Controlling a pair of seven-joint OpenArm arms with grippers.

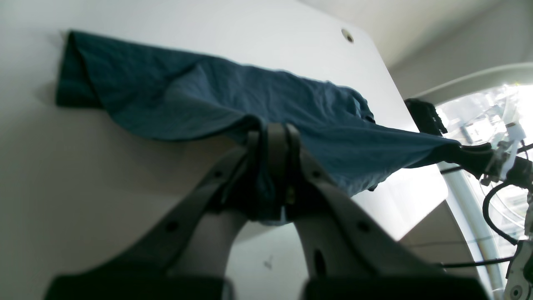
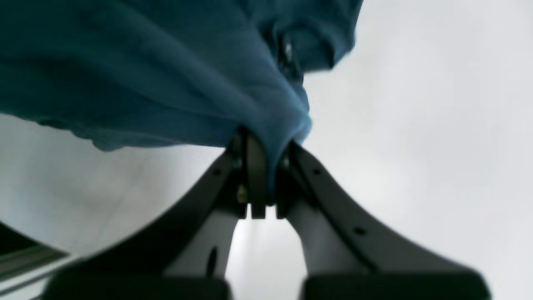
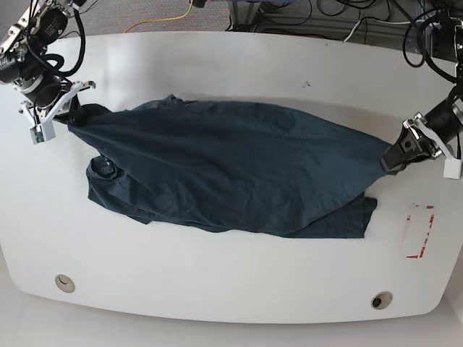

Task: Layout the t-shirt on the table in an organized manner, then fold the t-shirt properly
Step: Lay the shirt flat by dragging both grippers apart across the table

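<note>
A glossy white worktop point(image 3: 239, 65) fills the base view, with cables on the floor beyond its far edge; the navy t-shirt point(image 3: 231, 170) lies stretched across its middle, wrinkled, a lower layer bunched along the near side; the right claw point(image 3: 72, 114) is clamped on the left end of the fabric; the left claw point(image 3: 391, 160) is clamped on the right end; a red tape rectangle point(image 3: 418, 231) sits near the right edge, apart from the shirt.

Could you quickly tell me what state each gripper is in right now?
Left gripper: jaws closed, holding the t-shirt.
Right gripper: jaws closed, holding the t-shirt's opposite end.
</note>
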